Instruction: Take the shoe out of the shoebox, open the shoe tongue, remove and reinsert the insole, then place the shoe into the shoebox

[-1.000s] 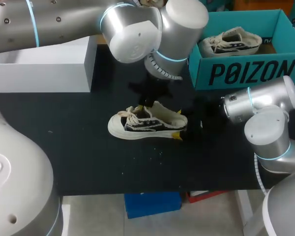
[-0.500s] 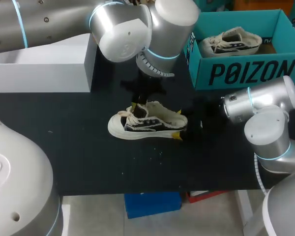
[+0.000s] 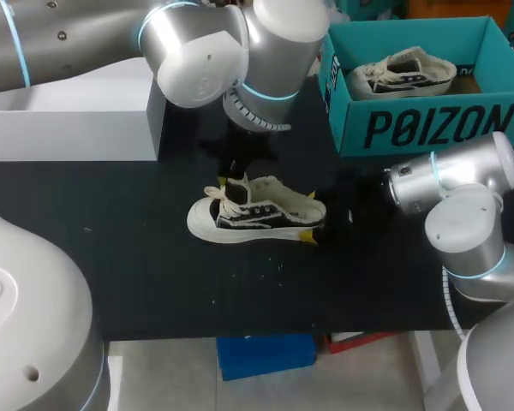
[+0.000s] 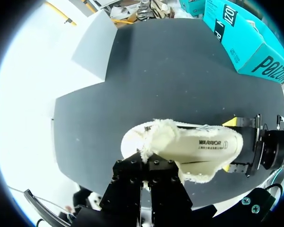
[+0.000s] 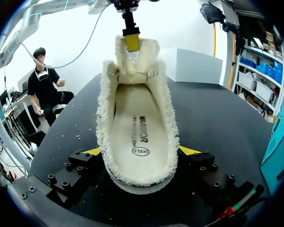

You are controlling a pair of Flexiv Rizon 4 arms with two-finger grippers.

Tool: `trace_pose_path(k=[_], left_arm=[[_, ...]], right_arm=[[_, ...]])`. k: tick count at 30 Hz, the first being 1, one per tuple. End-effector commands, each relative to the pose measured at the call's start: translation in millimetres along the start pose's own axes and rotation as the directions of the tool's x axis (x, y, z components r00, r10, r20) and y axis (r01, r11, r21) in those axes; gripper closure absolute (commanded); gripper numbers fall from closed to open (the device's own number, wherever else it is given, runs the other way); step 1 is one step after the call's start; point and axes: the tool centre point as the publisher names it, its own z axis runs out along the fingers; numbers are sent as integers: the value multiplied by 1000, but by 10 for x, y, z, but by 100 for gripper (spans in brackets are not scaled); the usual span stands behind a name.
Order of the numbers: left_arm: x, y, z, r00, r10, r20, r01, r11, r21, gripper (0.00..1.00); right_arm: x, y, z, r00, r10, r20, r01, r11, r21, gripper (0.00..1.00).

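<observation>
Teal shoebox, upper right of frame: a second shoe is held inside. The task shoe is set mid-frame on the black surface, its heel clamped between the fingers of the right gripper. The tongue is pinched by the left gripper, whose arm is angled in from upper left.

Black table, shoe upright near its middle, teal shoebox far right, white box far left
</observation>
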Motion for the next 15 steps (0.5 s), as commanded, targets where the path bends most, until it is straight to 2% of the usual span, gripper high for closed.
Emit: trace_pose_path(k=[1,9,15], left_arm=[[-109,30,29,1000,-3,-17,3,1000,2,100],[-230,37,37,1000,-22,-20,22,1000,4,100],[-251,60,49,999,-21,-27,21,1000,7,100]], right_arm=[[-4,-22,37,1000,2,1,-2,1000,1,100],[-4,-22,37,1000,2,1,-2,1000,1,100],[-4,-22,37,1000,2,1,-2,1000,1,100]])
